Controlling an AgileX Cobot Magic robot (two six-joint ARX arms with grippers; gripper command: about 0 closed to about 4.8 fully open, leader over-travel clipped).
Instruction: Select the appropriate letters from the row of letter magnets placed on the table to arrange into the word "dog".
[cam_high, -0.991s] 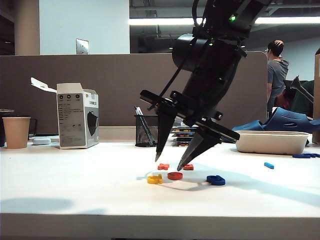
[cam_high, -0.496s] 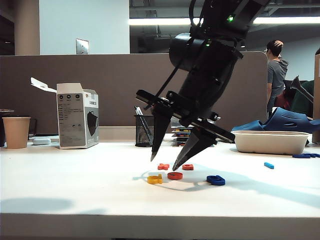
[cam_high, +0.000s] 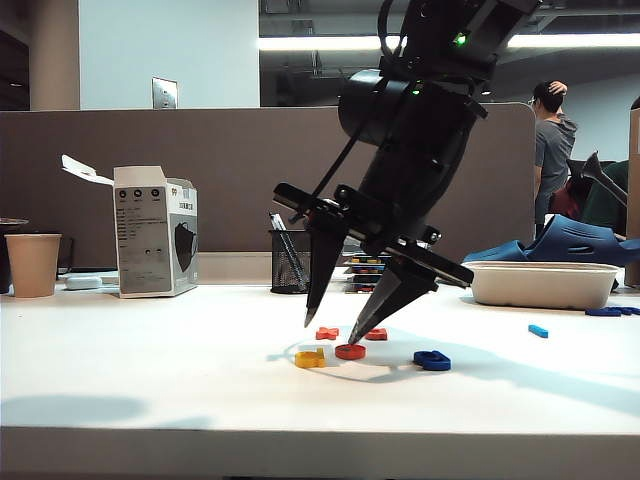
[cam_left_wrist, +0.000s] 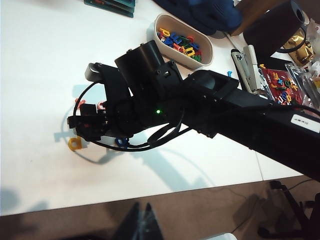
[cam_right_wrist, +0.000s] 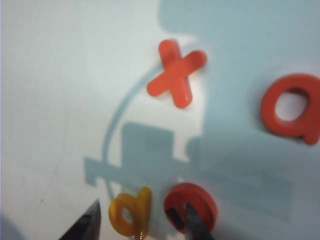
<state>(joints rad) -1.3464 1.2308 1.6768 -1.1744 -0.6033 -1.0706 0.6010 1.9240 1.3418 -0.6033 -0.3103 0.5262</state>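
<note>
The right arm came down steeply from the upper right of the exterior view, its wrist bent so that the right hand (cam_high: 331, 333) pointed down and toward the lower left, fingers spread wide and holding nothing. One fingertip hung above the table (cam_high: 150, 400) over the yellow letter (cam_high: 309, 358); the other stood just over the red ring-shaped letter (cam_high: 350, 351). In the right wrist view that second finger crossed the front of the ring letter (cam_right_wrist: 197, 200), whether touching it I cannot tell, while the first lay beside the yellow letter (cam_right_wrist: 131, 212).

The yellow letter lay flat just beside the ring, its stem on the side next to the ring and its long axis running up the right wrist frame. The ring lay flat too. The dark blue looped letter (cam_high: 432, 360) lay flat to the right of them in the exterior view, its long axis across the frame. Behind the three sat a red-orange cross-shaped letter (cam_right_wrist: 176, 73) and another red-orange letter (cam_right_wrist: 293, 107).

The left hand (cam_left_wrist: 142, 226) showed only as blurred dark tips at the bottom edge of its own view, high over the table's front edge, well apart from the letters; its state I cannot tell.
</note>
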